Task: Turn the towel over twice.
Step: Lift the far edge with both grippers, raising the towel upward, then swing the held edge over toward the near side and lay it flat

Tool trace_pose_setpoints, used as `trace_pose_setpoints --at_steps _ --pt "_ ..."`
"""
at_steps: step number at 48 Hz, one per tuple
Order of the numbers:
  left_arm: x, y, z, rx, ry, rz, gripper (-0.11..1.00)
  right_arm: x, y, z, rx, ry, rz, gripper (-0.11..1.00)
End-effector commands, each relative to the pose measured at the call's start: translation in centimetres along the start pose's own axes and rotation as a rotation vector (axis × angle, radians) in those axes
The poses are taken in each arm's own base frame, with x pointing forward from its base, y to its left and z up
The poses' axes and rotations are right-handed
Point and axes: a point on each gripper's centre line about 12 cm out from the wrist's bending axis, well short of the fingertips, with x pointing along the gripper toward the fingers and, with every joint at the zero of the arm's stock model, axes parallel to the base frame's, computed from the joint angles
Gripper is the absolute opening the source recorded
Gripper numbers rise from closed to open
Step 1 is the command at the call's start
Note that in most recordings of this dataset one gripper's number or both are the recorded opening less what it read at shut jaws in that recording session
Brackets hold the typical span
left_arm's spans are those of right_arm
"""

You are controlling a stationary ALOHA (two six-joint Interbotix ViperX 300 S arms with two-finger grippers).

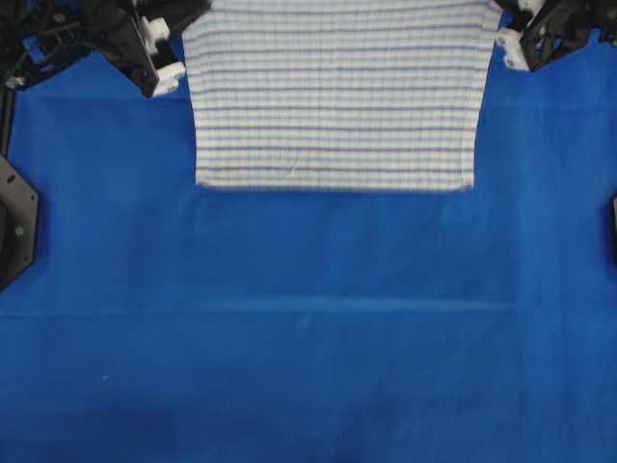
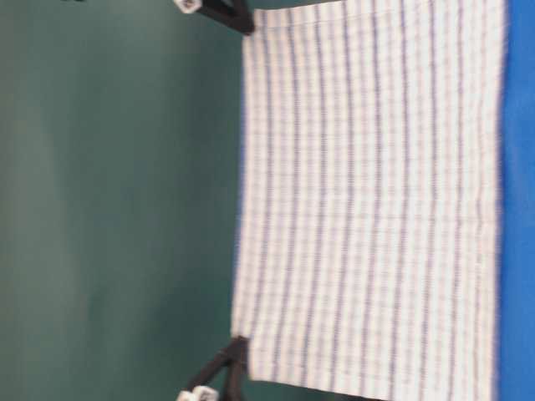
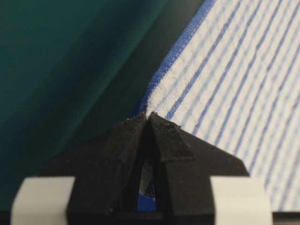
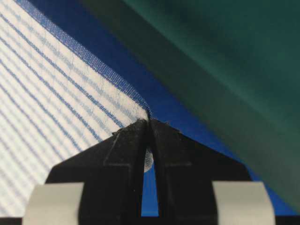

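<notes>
The towel (image 1: pixel 333 96), white with dark and light blue stripes, hangs spread flat between both grippers, held up by its two upper corners. Its lower hem meets the blue table covering (image 1: pixel 308 338). My left gripper (image 1: pixel 183 24) is shut on the towel's upper left corner. In the left wrist view the black fingertips (image 3: pixel 161 133) pinch the towel (image 3: pixel 234 70) at its corner. My right gripper (image 1: pixel 503 24) is shut on the upper right corner, and the right wrist view shows the towel (image 4: pixel 51 103) running away from the pinched tips. The table-level view shows the towel (image 2: pixel 368 200) stretched flat, with black fingers at each upper corner.
Black arm bases stand at the left edge (image 1: pixel 14 222) and the right edge (image 1: pixel 614 227) of the table. A faint crease (image 1: pixel 366 305) crosses the blue covering. A dark green backdrop (image 2: pixel 109 200) stands behind the towel.
</notes>
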Motion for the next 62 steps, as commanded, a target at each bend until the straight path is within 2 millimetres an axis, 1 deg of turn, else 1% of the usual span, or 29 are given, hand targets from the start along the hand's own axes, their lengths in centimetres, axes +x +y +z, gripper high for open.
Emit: trace_pose_setpoints --at_steps 1,9,17,22,27,37,41,45,49,53,57,58,62 --pt "-0.6 0.8 2.7 -0.004 -0.065 0.02 0.02 -1.6 -0.5 2.7 0.004 -0.082 -0.016 0.06" --pt "-2.0 1.3 5.1 -0.006 -0.119 0.031 0.02 -3.2 -0.6 4.5 -0.002 -0.146 -0.022 0.05" --pt "-3.6 1.6 6.8 -0.005 -0.169 0.039 0.02 -4.2 -0.5 5.5 -0.015 -0.173 -0.028 0.06" --pt "-4.0 1.6 7.0 -0.005 -0.18 0.041 0.02 -4.6 -0.5 5.9 -0.024 -0.177 -0.036 0.05" --pt "-4.0 1.6 6.8 -0.005 -0.169 0.038 0.02 -4.8 -0.3 6.1 -0.027 -0.173 -0.038 0.06" --pt "-3.8 1.2 6.5 -0.004 -0.156 0.024 0.02 -4.8 0.6 5.6 -0.035 -0.148 -0.021 0.05" --pt "-3.8 0.7 6.0 -0.004 -0.145 0.009 0.02 -4.9 1.3 5.1 -0.035 -0.11 -0.016 0.06" --pt "-3.8 -0.3 5.1 0.001 -0.123 -0.022 0.02 -5.1 2.9 4.0 -0.048 -0.049 0.011 0.06" --pt "-3.9 -1.7 3.9 -0.013 -0.093 -0.068 0.02 -5.3 4.8 2.7 -0.053 0.015 0.054 0.05" --pt "-4.1 -3.6 2.2 -0.027 -0.037 -0.133 0.02 -5.2 7.0 0.6 -0.048 0.087 0.112 0.05" --pt "-4.4 -5.5 0.3 -0.009 0.03 -0.197 0.02 -4.9 8.7 -1.6 -0.038 0.148 0.153 0.06" --pt "-4.5 -5.9 -0.2 -0.004 0.049 -0.213 0.02 -4.7 9.3 -2.5 -0.033 0.177 0.162 0.05" --pt "-5.0 -7.8 -1.9 0.012 0.117 -0.279 0.02 -4.3 10.7 -4.9 -0.024 0.246 0.177 0.05"
